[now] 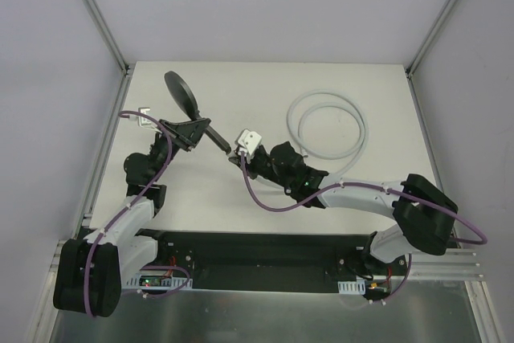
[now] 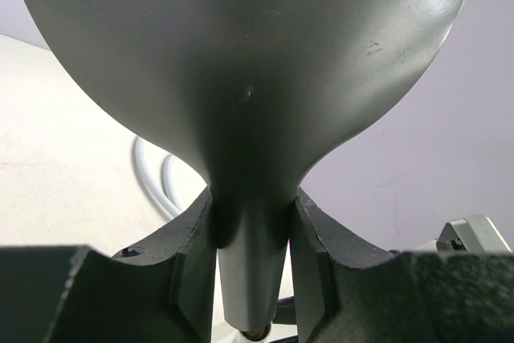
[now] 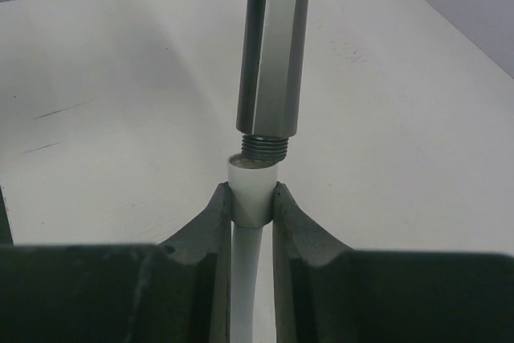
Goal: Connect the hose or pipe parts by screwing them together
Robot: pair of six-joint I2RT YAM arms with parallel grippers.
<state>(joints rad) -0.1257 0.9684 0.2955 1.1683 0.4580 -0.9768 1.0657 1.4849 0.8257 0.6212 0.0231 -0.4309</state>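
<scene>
The left gripper (image 2: 253,263) pinches the shower head (image 2: 241,62) at the neck just below its round face, one finger pressed to each side of the handle (image 3: 273,46), and holds it clear of the table (image 1: 241,86). The right gripper (image 3: 252,198) is clamped on the hose (image 3: 244,295) at its white end fitting (image 3: 250,186). The fitting sits right at the handle's threaded end (image 3: 263,149), its rim meeting the threads slightly off line; whether any thread has caught cannot be told. The rest of the hose lies coiled in loops on the table, out past the handle's end and well apart from the shower head's face. There is one shower head and one hose, and each of the two grippers holds one part.
</scene>
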